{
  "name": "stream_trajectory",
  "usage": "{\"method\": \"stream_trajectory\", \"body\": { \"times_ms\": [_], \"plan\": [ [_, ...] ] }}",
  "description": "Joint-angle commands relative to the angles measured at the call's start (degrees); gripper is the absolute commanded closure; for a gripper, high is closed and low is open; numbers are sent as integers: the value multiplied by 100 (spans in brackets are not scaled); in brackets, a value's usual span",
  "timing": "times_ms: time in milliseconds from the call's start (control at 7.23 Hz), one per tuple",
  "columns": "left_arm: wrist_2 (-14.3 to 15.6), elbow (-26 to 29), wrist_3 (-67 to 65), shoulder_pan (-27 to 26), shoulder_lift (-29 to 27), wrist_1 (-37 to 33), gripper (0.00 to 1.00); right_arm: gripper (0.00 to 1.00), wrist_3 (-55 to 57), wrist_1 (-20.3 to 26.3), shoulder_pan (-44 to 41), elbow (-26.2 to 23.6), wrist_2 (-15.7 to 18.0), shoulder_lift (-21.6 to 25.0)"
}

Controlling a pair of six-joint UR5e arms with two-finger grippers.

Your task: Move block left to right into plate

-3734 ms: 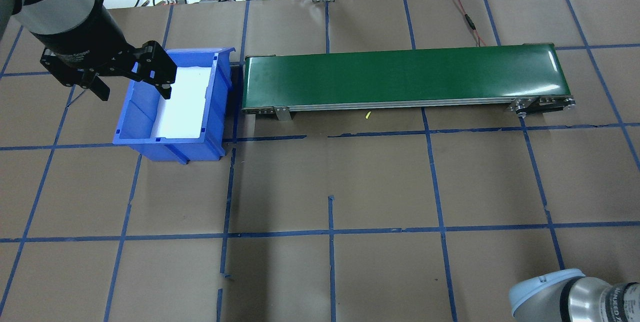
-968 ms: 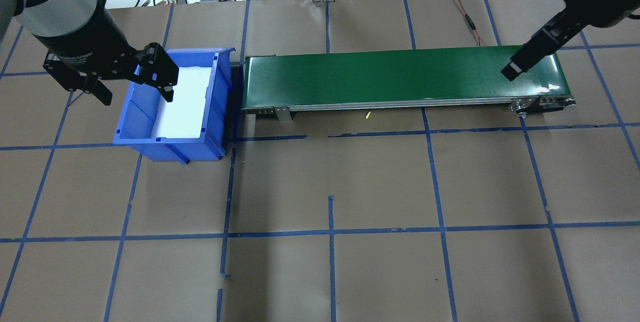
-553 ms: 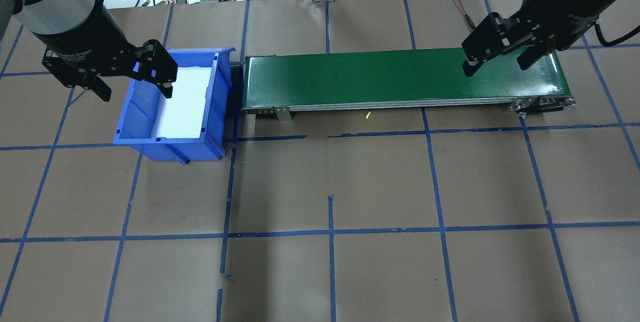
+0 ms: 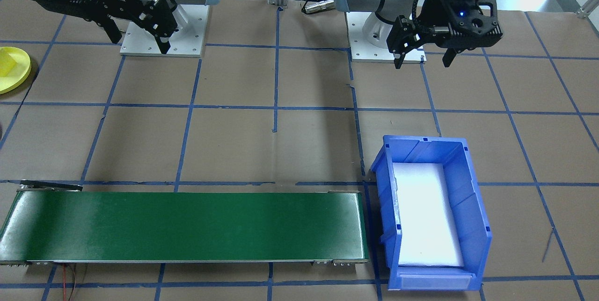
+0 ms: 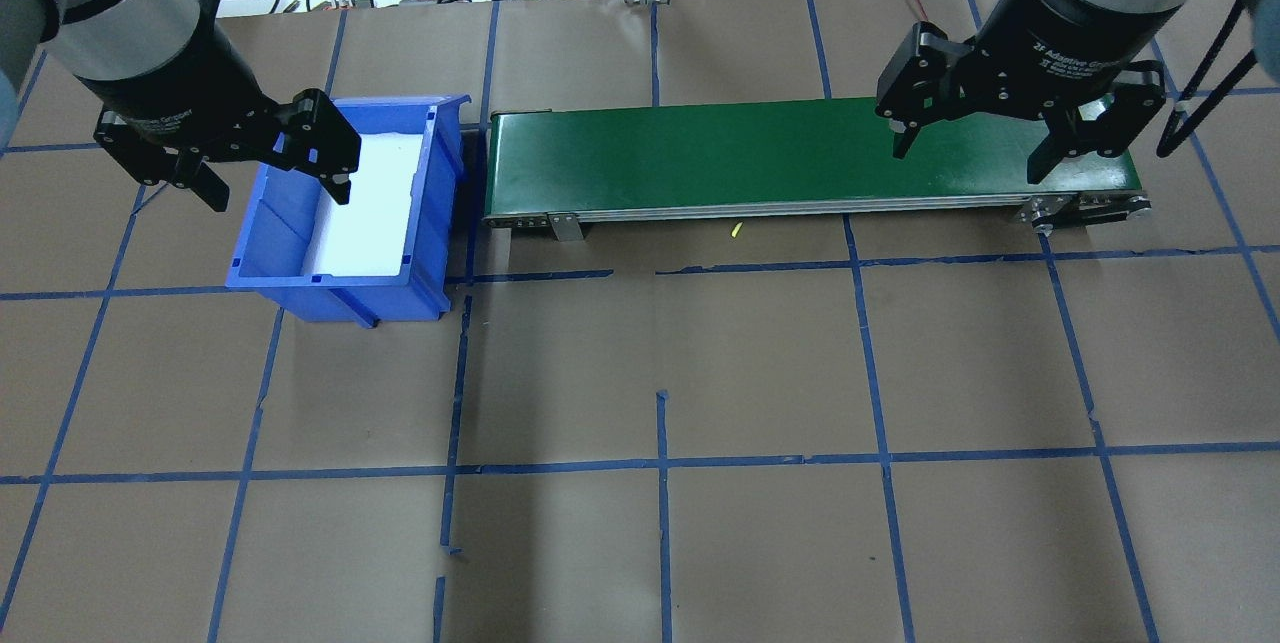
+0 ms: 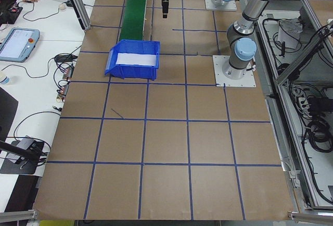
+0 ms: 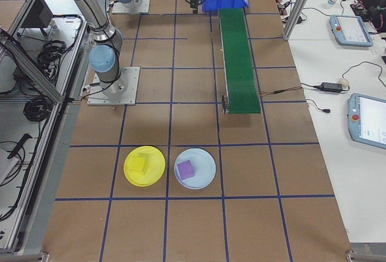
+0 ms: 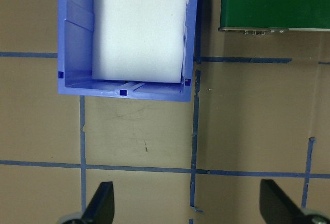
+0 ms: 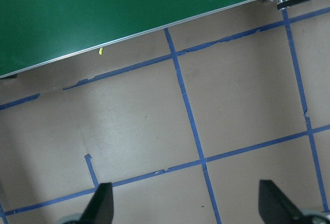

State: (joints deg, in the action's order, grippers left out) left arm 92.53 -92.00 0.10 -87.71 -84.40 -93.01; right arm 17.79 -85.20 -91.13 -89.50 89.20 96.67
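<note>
The yellow plate (image 7: 144, 166) lies on the table beyond the conveyor's right end, with a yellow block (image 7: 138, 165) resting on it. The front-facing view catches the plate (image 4: 14, 78) and block (image 4: 6, 64) at its left edge. My left gripper (image 5: 272, 185) hangs open and empty in front of the blue bin, and it also shows in the front-facing view (image 4: 422, 63) and in the left wrist view (image 8: 189, 206). My right gripper (image 5: 966, 161) hangs open and empty above the table in front of the conveyor, seen too from the front (image 4: 139, 43) and in its wrist view (image 9: 188, 206).
A blue bin (image 5: 340, 295) lined in white stands at the left end of the green conveyor (image 5: 760, 153). A pale blue plate (image 7: 205, 177) holding a purple block (image 7: 185, 169) sits beside the yellow plate. A small yellow scrap (image 5: 735, 231) lies in front of the conveyor.
My right arm has swung in from the right. Its open gripper has moved left over the table in front of the conveyor and turned, still askew to the belt. The left gripper has barely shifted.
</note>
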Motion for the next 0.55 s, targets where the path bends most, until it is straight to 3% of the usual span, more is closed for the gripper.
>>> {"method": "stream_trajectory", "body": {
  "times_ms": [0,415],
  "plan": [
    [2,-11,-1,0,2,-6,0,0,225,3,-45,11,141,1],
    [28,-11,-1,0,28,-93,0,0,-320,3,-45,20,343,-8]
  ]
}}
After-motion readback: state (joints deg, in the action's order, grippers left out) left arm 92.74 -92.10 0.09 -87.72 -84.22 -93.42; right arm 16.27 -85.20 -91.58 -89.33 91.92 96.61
